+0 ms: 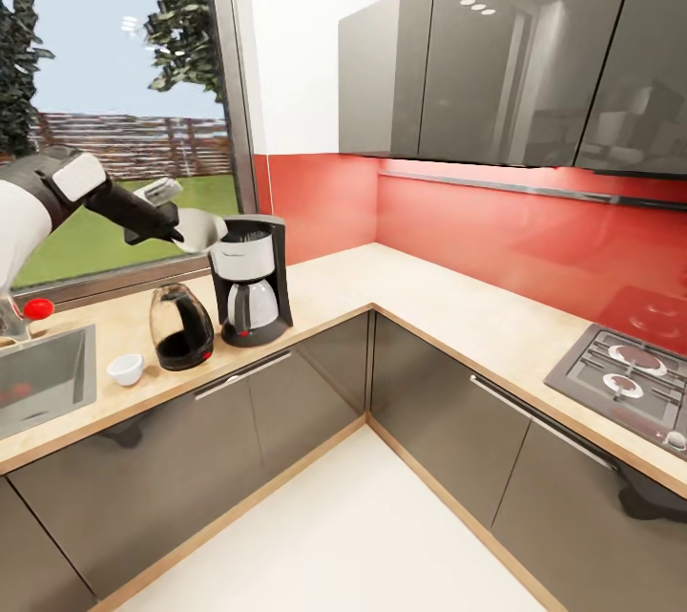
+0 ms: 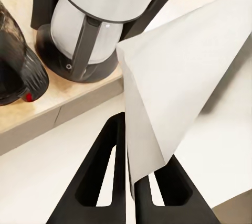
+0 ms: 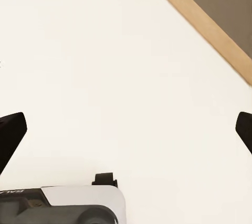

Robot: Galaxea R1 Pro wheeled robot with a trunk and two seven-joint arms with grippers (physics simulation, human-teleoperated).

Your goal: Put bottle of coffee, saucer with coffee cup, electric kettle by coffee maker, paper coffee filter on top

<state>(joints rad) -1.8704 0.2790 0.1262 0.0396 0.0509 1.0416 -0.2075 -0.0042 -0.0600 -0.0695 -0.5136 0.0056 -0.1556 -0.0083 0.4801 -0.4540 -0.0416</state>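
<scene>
The left end effector point(image 2: 131, 145) is gripping the paper coffee filter point(image 2: 178, 72), its fingers closed on the paper, just beside the top of the coffee maker point(image 1: 250, 280); the coffee maker is standing on the tabletop point(image 1: 429, 297), the electric kettle point(image 1: 180, 327) beside it; the coffee cup point(image 1: 125, 369) is probably sitting without a saucer; the right end effector point(image 3: 128, 127) is hanging over the floor point(image 3: 105, 51), fingers wide apart.

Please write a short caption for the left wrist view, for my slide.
Left pincer shut on the paper filter, with the coffee maker and kettle on the countertop.
</scene>
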